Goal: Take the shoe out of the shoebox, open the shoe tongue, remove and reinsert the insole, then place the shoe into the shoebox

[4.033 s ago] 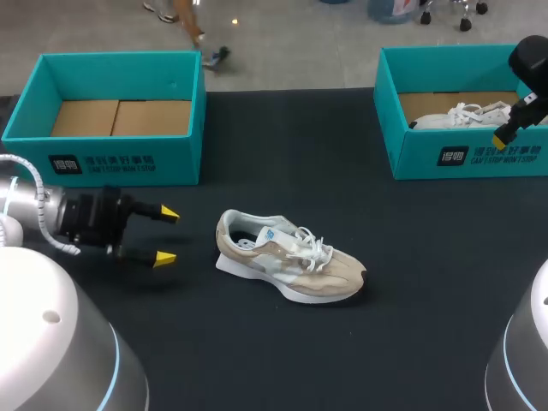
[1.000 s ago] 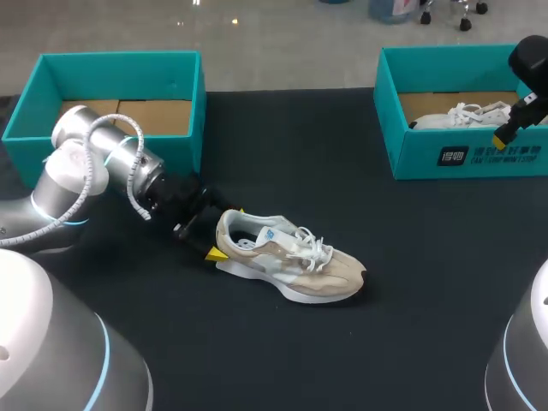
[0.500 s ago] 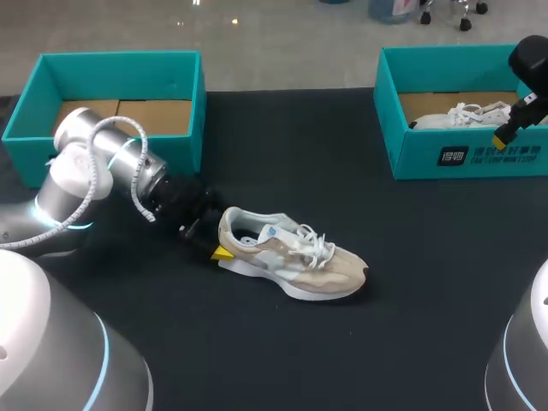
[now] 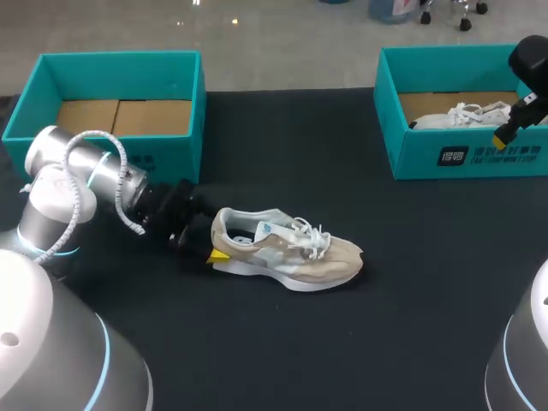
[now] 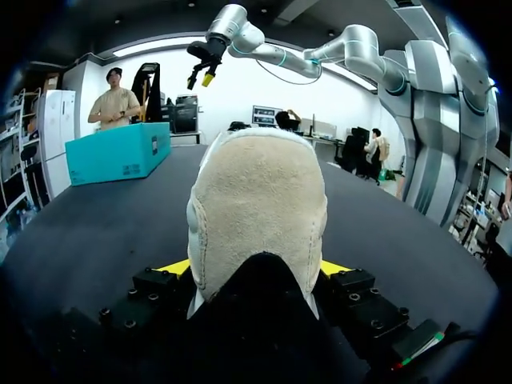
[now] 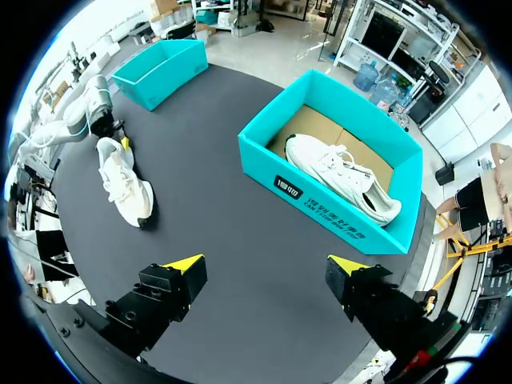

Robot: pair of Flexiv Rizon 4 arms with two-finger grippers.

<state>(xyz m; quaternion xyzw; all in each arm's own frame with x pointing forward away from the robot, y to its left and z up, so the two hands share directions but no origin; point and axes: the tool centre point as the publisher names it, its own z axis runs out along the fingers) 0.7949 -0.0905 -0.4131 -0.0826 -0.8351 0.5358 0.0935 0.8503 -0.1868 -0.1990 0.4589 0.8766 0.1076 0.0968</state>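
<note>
A beige and white shoe (image 4: pixel 291 253) lies on its sole on the black table, toe to the right. My left gripper (image 4: pixel 214 244) is at its heel. In the left wrist view the heel (image 5: pixel 256 208) fills the space between the two yellow fingertips (image 5: pixel 178 267), which press on it from both sides, so my left gripper (image 5: pixel 256 268) is shut on the shoe. My right gripper (image 6: pixel 268 268) hangs open and empty high over the front wall of the right shoebox (image 4: pixel 462 158). From there the shoe (image 6: pixel 124 180) lies far off, with the left arm beside it.
An empty teal shoebox (image 4: pixel 120 56) stands at the back left, just behind my left arm. The right teal shoebox (image 6: pixel 320 204) holds a white shoe (image 6: pixel 340 176). Black table surface lies open in front of and to the right of the beige shoe.
My left gripper closed in on the heel. The left arm then drew back to the left, dragging the shoe slightly left and swinging its toe toward the far side. The right arm kept still.
</note>
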